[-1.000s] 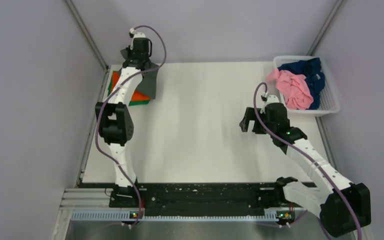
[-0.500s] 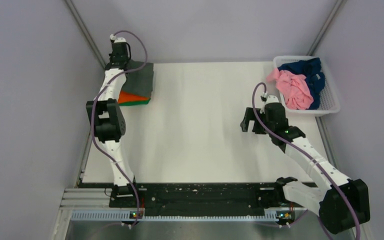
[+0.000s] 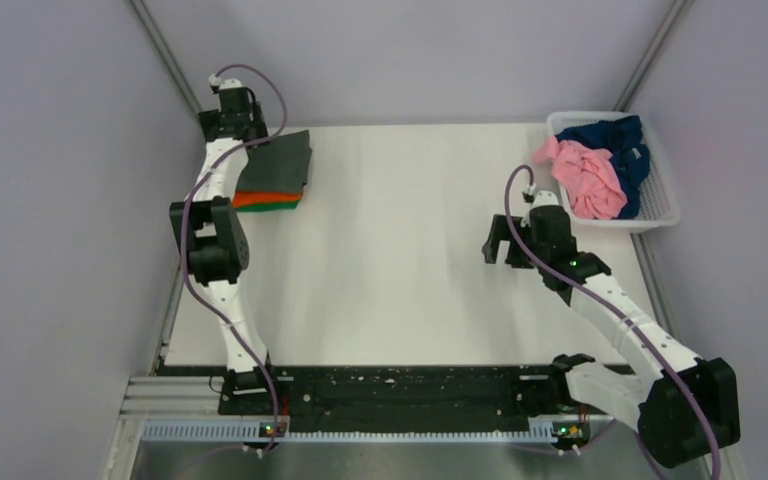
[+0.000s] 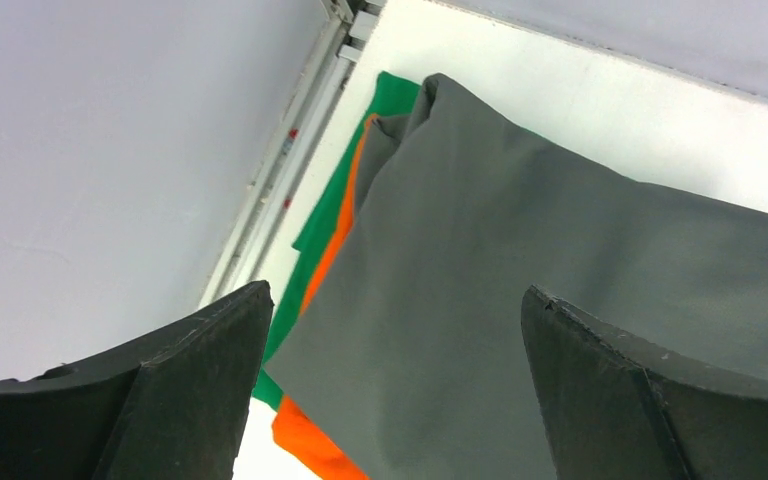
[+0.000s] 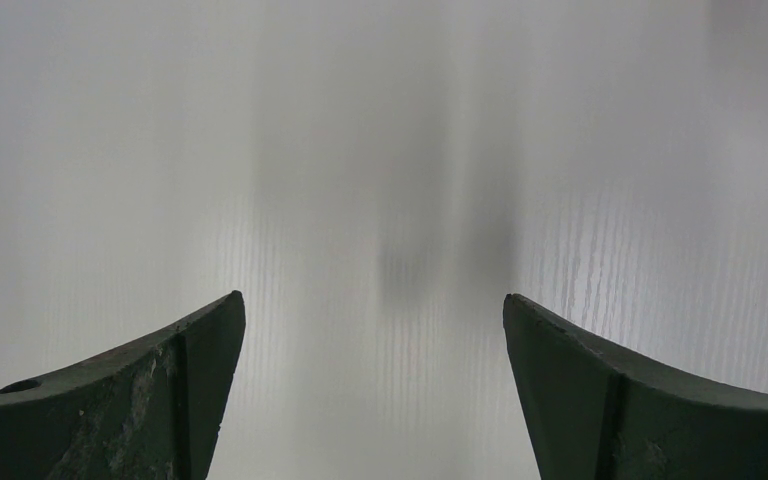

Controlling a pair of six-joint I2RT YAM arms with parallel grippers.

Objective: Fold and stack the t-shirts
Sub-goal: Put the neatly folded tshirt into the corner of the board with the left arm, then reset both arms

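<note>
A folded dark grey t-shirt (image 3: 278, 160) lies on top of a folded orange one (image 3: 258, 198) and a green one (image 3: 278, 207) in a stack at the table's back left. My left gripper (image 3: 228, 118) hangs open just behind and above that stack. In the left wrist view its fingers (image 4: 395, 295) stand wide apart over the grey cloth (image 4: 520, 260), with orange (image 4: 310, 445) and green (image 4: 400, 95) edges showing underneath. Over bare table at the right, my right gripper (image 3: 500, 250) is open and empty (image 5: 372, 300). A pink t-shirt (image 3: 590, 175) and a navy one (image 3: 610, 133) lie crumpled in the basket.
The white lattice basket (image 3: 660, 215) stands at the back right corner. A metal frame rail (image 4: 290, 160) runs along the table's left edge beside the stack. Grey walls close in the left, back and right sides.
My left gripper has opened and let go of the grey t-shirt, which now lies flat on the stack. The left arm has swung down and left. The right arm has not moved.
</note>
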